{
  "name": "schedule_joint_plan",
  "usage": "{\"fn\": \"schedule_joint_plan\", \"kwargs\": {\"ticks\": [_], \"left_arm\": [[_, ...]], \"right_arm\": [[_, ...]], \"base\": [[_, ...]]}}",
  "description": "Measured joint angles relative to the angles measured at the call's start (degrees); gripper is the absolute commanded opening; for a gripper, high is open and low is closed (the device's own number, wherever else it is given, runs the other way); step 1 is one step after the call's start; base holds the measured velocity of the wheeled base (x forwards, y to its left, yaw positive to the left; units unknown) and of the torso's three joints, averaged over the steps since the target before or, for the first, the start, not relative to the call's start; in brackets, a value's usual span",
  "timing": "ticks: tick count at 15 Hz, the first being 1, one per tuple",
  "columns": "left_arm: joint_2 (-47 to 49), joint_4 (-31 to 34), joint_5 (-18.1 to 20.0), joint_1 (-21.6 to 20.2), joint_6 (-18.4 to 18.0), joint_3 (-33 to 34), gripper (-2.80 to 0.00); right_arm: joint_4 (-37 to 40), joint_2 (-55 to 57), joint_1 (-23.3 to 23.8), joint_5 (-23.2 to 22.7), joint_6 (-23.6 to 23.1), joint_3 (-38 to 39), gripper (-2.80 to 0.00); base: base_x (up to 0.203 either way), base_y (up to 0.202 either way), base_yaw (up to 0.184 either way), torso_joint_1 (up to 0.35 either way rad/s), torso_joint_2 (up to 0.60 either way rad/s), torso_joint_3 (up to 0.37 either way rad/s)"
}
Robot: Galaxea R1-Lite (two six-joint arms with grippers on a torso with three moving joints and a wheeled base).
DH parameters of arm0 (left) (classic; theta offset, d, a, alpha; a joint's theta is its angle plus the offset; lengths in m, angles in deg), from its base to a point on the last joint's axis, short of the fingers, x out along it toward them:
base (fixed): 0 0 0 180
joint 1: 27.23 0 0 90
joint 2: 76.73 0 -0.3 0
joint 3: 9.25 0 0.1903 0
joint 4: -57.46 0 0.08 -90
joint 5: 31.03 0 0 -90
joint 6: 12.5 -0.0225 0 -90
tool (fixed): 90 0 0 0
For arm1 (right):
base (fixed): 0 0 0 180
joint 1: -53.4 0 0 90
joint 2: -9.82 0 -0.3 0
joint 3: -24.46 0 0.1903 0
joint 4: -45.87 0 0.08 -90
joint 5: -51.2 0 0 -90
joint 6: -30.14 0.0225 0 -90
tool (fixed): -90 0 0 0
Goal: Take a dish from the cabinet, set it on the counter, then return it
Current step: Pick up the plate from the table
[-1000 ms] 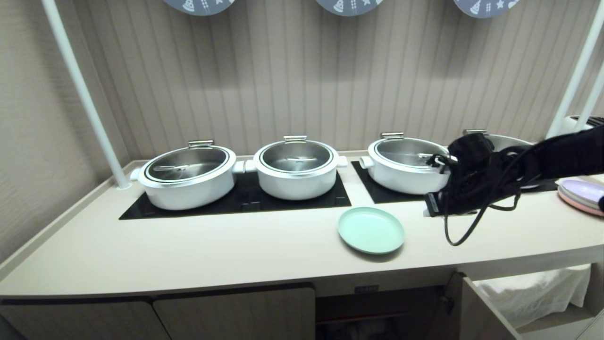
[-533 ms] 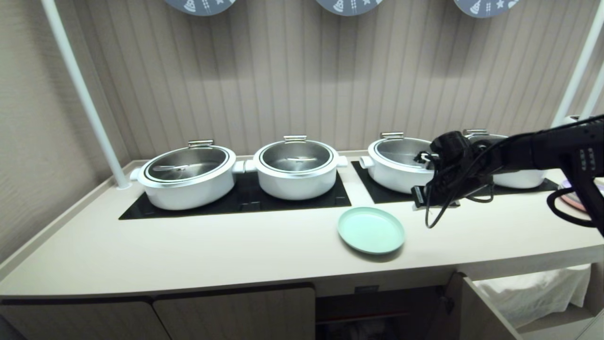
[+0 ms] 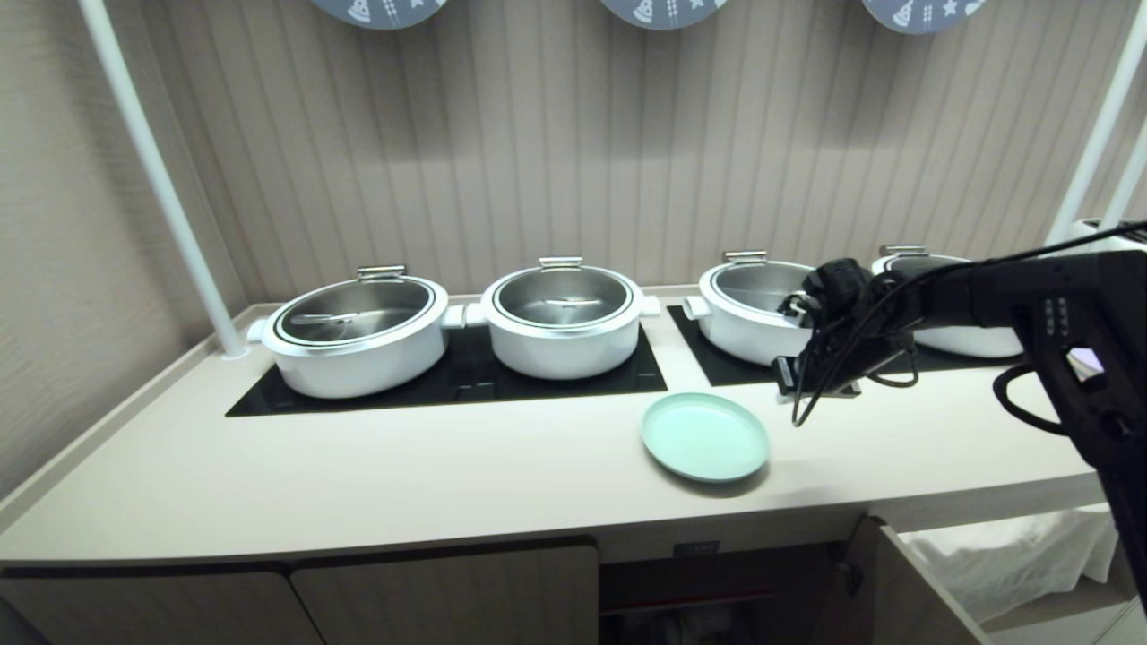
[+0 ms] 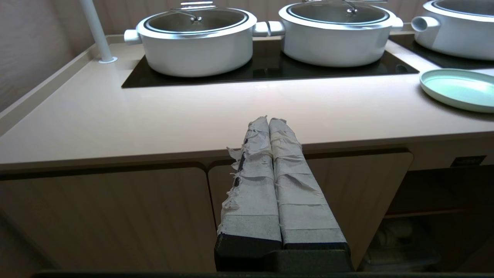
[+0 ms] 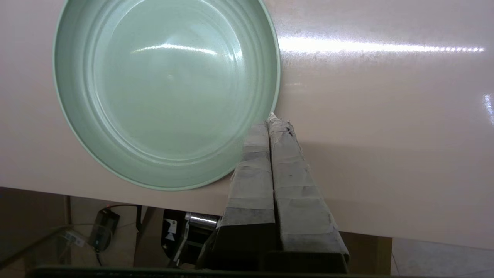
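The left gripper (image 4: 269,120) hung before the cabinet (image 4: 154,208), its taped fingers (image 4: 287,162) pressed together, tips level with the counter (image 4: 154,116) edge. The dish (image 4: 459,88) lay on the counter near its front edge, apart from the gripper. Behind stood white pots (image 4: 197,38) on a black panel (image 4: 270,69), beside a white pole (image 4: 96,34).

The wall (image 3: 556,143) behind is beige with long up-and-down grooves. Three round grey-blue signs (image 3: 663,11) hang at the top of it. A white pole (image 3: 157,179) leans up on the left, and two more white poles (image 3: 1098,134) stand on the right. Four white pots (image 3: 560,318) with shiny lids sit in a row on black glass panels (image 3: 448,381). Bright light shines down from above. White cloth (image 3: 1013,551) lies on a low shelf at the right.
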Motion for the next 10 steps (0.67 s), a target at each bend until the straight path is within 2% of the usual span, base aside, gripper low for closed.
{"fn": "schedule_joint_plan", "kwargs": {"ticks": [1,10], "left_arm": [[0.0,0.0,0.0,0.0,0.0,0.0,-2.8],[0.0,0.0,0.0,0.0,0.0,0.0,-2.8]], "right_arm": [[0.2,0.5,0.0,0.0,-0.1,-0.5,0.0],[-0.5,3.5,-0.4,1.3,-0.1,-1.4,0.0]], "base": [[0.0,0.0,0.0,0.0,0.0,0.0],[0.0,0.0,0.0,0.0,0.0,0.0]]}}
